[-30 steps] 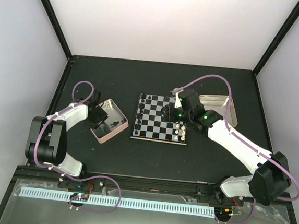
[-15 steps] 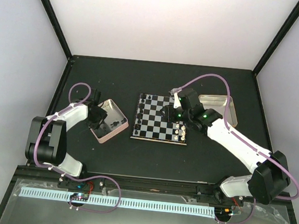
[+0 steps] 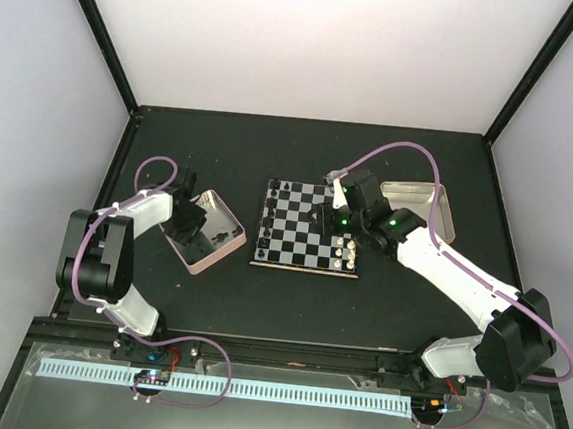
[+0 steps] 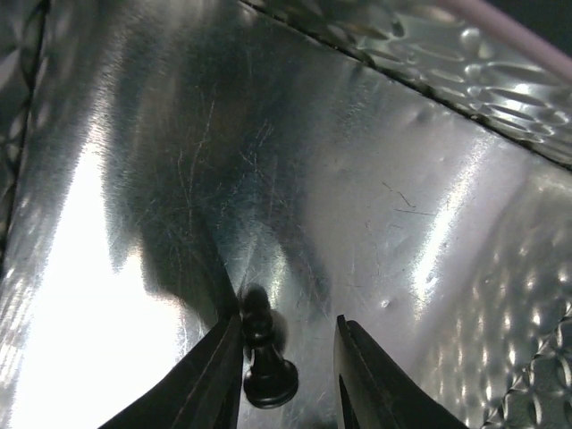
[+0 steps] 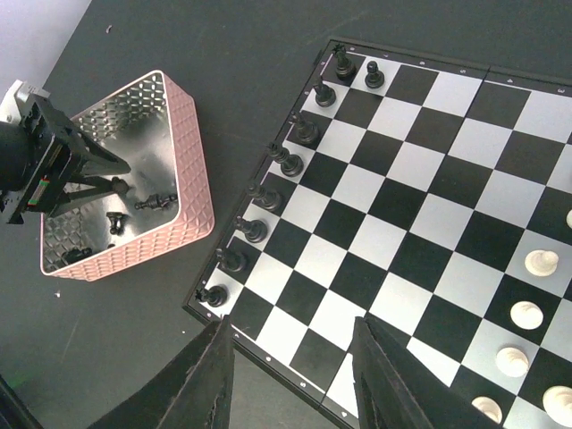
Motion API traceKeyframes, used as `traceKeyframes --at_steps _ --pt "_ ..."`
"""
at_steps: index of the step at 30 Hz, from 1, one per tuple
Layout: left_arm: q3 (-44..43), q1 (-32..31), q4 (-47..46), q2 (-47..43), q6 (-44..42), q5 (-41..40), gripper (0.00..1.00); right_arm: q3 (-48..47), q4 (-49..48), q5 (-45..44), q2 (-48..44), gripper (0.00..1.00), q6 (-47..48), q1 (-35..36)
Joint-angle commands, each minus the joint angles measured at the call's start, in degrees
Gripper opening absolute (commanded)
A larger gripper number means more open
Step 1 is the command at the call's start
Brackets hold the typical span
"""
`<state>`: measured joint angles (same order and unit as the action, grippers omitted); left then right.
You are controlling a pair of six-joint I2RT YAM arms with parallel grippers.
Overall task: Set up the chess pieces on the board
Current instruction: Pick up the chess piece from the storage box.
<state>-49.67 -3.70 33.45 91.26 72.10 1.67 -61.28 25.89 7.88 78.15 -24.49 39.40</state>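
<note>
My left gripper (image 4: 290, 357) is down inside the pink-rimmed tin (image 3: 202, 264). A black pawn (image 4: 265, 357) stands between its jaws, against the left finger (image 4: 210, 384). A clear gap separates it from the right finger (image 4: 371, 375), so the jaws are open. Other black pieces (image 5: 156, 203) lie on the tin floor. The board (image 3: 308, 227) has black pieces (image 5: 290, 164) along its left edge and white pieces (image 5: 527, 313) at its right. My right gripper (image 5: 293, 326) hovers open over the board's middle with nothing between its fingers.
A gold-rimmed tin (image 3: 447, 214) sits to the right of the board behind my right arm. Black frame posts and pale walls enclose the dark table (image 3: 289, 295).
The left jaws have narrowed around the pawn and the left arm has shifted slightly inside the tin. The right arm has barely moved.
</note>
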Motion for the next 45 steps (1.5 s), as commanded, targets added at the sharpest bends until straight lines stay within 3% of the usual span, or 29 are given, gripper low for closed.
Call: traceKeyframes --at_steps 1,7,11,16,25,34,45 --pt "-2.4 0.37 2.46 0.98 0.12 -0.27 0.27 -1.16 0.42 -1.15 -0.63 0.37 0.78 -0.18" --pt "-2.18 0.06 2.82 0.85 -0.74 0.59 0.22 -1.25 0.39 -1.29 -0.85 0.37 0.62 -0.17" --pt "-1.96 0.05 3.07 1.09 -1.73 1.33 0.28 -0.65 -0.04 -1.37 -1.04 0.37 0.39 -0.18" --pt "-1.81 -0.08 2.54 1.07 -2.05 2.96 0.28 -0.6 0.04 -1.79 -1.22 0.37 0.24 -0.13" --pt "-1.53 -0.24 1.41 1.28 -3.66 3.07 0.13 -0.34 -0.39 -1.98 -1.73 0.37 -0.07 -0.12" --pt "-2.82 -3.89 0.34 -4.06 -18.17 -0.88 0.13 0.59 -2.69 3.52 -4.05 0.38 -1.8 -0.26" --pt "0.74 -16.64 -10.45 -20.14 -44.08 8.69 0.15 4.01 -11.74 17.91 -5.4 0.45 -7.1 -4.69"
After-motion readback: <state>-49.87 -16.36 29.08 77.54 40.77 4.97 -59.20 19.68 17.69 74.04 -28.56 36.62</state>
